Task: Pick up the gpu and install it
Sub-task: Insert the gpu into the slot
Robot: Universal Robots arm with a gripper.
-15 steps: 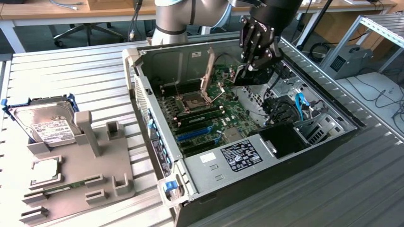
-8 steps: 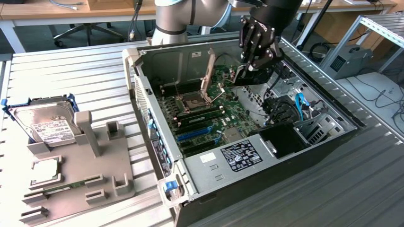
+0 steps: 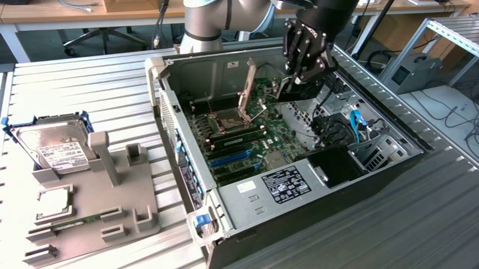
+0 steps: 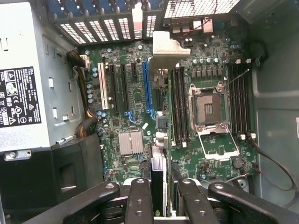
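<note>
The gpu (image 4: 158, 169) shows edge-on in the wrist view as a thin dark card running away between my fingers (image 4: 139, 200), ending in its silver bracket (image 4: 165, 45). My gripper (image 4: 159, 196) is shut on the gpu. In the exterior view the gripper (image 3: 302, 79) hangs inside the open computer case (image 3: 174, 120), at its far side, with the gpu (image 3: 293, 91) under it, held above the green motherboard (image 3: 243, 143). The blue expansion slot (image 4: 147, 88) lies just beside the line of the card. I cannot tell how far the card is from the slots.
The power supply (image 4: 25, 93) and a black shroud (image 3: 337, 165) fill the case's near end. The open CPU socket (image 4: 208, 105) and memory slots (image 4: 180, 107) flank the card. Outside the case, a grey parts holder (image 3: 93, 207) stands beside a hard drive (image 3: 56, 148).
</note>
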